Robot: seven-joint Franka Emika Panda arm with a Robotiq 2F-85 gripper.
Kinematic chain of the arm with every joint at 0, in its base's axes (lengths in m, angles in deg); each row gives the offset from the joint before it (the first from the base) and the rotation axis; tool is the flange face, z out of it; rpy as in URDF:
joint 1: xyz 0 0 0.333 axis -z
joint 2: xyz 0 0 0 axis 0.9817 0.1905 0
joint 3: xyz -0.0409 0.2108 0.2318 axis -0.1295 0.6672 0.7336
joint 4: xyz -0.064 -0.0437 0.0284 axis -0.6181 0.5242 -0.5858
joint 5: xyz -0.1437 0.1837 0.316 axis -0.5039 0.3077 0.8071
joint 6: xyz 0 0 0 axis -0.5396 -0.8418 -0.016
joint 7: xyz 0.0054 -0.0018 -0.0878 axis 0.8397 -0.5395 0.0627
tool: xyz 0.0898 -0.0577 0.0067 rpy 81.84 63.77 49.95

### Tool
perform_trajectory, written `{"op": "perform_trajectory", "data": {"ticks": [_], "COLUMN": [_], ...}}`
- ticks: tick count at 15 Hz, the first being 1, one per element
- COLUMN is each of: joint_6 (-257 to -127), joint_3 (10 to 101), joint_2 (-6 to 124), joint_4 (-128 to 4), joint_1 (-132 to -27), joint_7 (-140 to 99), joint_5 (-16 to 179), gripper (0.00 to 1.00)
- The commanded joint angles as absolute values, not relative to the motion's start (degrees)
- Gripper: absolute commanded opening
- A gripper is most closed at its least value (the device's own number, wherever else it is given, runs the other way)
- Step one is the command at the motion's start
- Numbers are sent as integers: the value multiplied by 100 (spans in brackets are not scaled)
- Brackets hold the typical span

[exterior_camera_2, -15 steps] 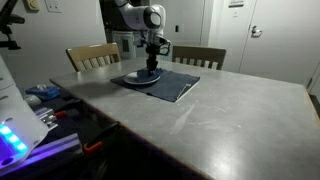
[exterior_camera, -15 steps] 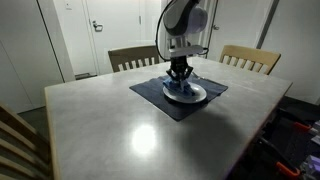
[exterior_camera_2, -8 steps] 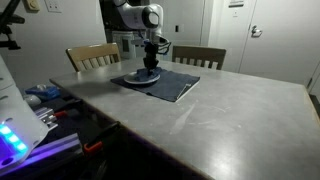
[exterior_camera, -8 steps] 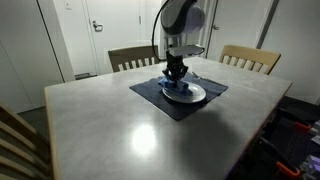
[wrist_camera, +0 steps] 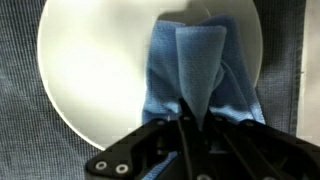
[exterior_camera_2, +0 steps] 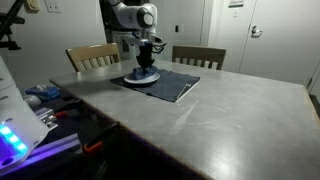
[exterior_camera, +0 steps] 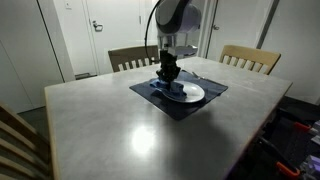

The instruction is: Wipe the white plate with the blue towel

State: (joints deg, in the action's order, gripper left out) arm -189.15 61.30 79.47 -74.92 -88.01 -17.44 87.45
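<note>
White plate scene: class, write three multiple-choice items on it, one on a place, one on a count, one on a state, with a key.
1. The white plate lies on: A a chair seat; B the dark mat; C the floor.
2. Chairs at the far side of the table: A none; B two; C five.
3. The gripper is: A shut on the blue towel; B open and empty; C holding a cup.
Key: B, the mat shows beside the plate; B, two chair backs stand there; A, the towel bunches up in its grip.
</note>
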Motion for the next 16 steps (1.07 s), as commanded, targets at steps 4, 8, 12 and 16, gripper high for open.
{"op": "perform_trajectory", "data": {"ticks": [4, 8, 12, 16], "joint_6": [-18479, -17888, -17700, -17525], "joint_3": [6561, 6603, 6577, 6550], "joint_2": [8099, 8119, 8070, 8094], "joint_4": [-7329, -7364, -7493, -7490], "joint_1": [-8696, -8672, -8582, -8445], "joint_7": [-2593, -2753, -2831, -2904], "joint_5": [8713, 8746, 8798, 8846], "gripper": [3, 3, 3, 3]}}
